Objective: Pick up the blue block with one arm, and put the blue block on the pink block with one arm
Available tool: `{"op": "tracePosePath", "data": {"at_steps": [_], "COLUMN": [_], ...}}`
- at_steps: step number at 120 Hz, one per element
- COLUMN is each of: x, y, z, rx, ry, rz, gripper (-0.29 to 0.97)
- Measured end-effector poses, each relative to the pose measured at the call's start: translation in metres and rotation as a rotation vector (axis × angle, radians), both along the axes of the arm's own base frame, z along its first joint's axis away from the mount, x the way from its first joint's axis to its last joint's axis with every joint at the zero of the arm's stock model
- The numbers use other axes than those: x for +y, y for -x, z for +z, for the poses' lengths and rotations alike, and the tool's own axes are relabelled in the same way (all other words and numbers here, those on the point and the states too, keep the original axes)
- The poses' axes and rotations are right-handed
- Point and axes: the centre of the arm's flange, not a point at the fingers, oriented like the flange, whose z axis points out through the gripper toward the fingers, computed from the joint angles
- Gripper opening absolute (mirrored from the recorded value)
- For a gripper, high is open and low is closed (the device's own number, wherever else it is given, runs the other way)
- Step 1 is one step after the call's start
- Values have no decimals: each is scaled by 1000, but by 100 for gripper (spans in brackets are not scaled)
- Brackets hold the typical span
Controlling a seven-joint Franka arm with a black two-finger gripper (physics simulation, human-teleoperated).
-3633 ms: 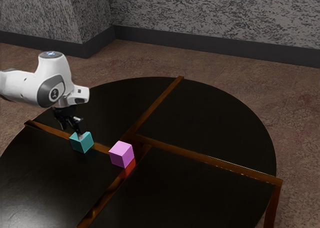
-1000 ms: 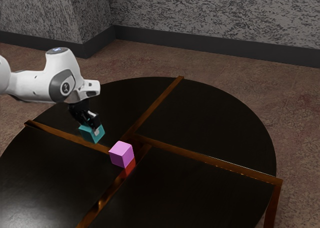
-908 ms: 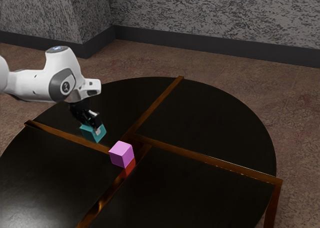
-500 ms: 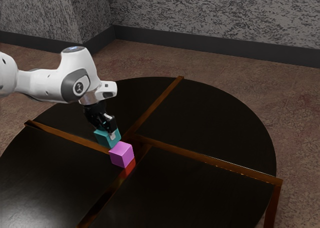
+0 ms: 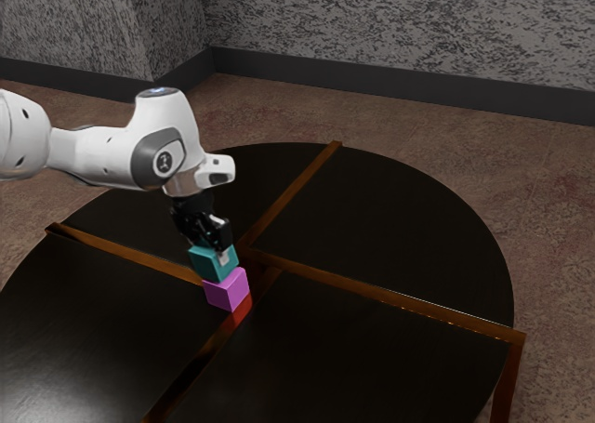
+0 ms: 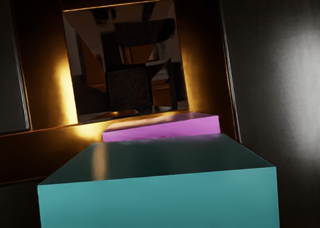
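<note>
Gripper [image 5: 213, 245] moved over pink block [image 5: 226, 291], gripping blue block [image 5: 213, 262]

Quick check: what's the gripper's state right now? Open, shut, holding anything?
Gripper: shut on the blue block, right above the pink block.

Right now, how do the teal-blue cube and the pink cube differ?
The teal-blue cube is clamped in the black gripper; the pink cube rests on the dark table. The teal-blue cube sits higher, just above the pink cube. Both are plain cubes of similar size.
</note>
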Motion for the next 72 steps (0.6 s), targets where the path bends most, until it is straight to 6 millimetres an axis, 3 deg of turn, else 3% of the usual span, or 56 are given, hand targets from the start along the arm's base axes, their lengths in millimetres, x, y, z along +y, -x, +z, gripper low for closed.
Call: {"op": "tracePosePath", "data": {"at_steps": [58, 72], "x": [-4, -7], "y": [-3, -4], "z": [4, 7], "rx": [-1, -6], "ry": [-1, 2], "rz": [21, 18], "gripper": [34, 47]}}
